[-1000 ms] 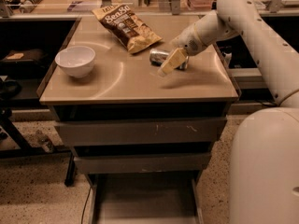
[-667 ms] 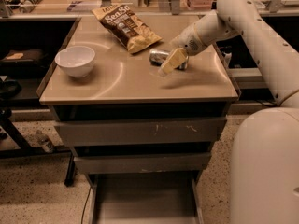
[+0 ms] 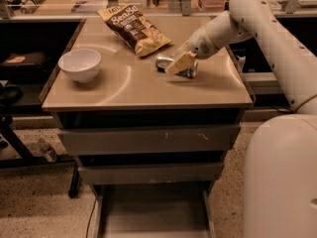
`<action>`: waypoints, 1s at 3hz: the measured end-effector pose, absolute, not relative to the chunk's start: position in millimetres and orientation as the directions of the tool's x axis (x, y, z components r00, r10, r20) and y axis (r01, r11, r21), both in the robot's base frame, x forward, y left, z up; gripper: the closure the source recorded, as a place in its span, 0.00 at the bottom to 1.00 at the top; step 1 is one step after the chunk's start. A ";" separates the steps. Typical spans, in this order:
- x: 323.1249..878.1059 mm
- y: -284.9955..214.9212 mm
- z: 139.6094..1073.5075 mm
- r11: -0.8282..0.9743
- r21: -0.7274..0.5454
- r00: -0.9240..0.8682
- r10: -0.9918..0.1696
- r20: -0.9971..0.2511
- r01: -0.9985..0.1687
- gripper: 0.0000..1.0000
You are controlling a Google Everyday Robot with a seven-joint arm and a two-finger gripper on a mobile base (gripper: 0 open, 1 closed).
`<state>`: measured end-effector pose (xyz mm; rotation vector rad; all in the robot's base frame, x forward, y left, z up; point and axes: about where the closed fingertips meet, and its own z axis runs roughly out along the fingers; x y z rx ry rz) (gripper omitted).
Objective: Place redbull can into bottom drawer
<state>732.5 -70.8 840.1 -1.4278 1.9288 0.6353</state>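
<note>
At the right edge of the view, the robot's white body (image 3: 280,182) fills the lower corner, and its arm (image 3: 277,38) reaches down and leftward over the grey cabinet. The cabinet's tan top (image 3: 124,90) carries everything loose. Beneath it, two upper drawers (image 3: 143,140) show flat fronts pushed in, while the bottom drawer (image 3: 151,212) is pulled out toward the camera with its grey floor bare. On the far part of the top lies a brown chip bag (image 3: 133,28), flat and angled, its near corner just beside the redbull can (image 3: 162,62). A white bowl (image 3: 79,64) sits upright near the left edge, well apart from both. The can lies on its side right of centre on the top, not in any drawer. The gripper (image 3: 179,64) is down at the can, with a cream-coloured part crossing the can's front and hiding its middle. Whether it has clamped the can cannot be told. Compared with a second ago, the gripper has partly closed; arm, can, bag and bowl sit where they were.
</note>
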 end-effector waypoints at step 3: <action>732.5 -70.7 840.0 0.290 0.004 -0.198 -0.643 -0.739 -0.957 1.00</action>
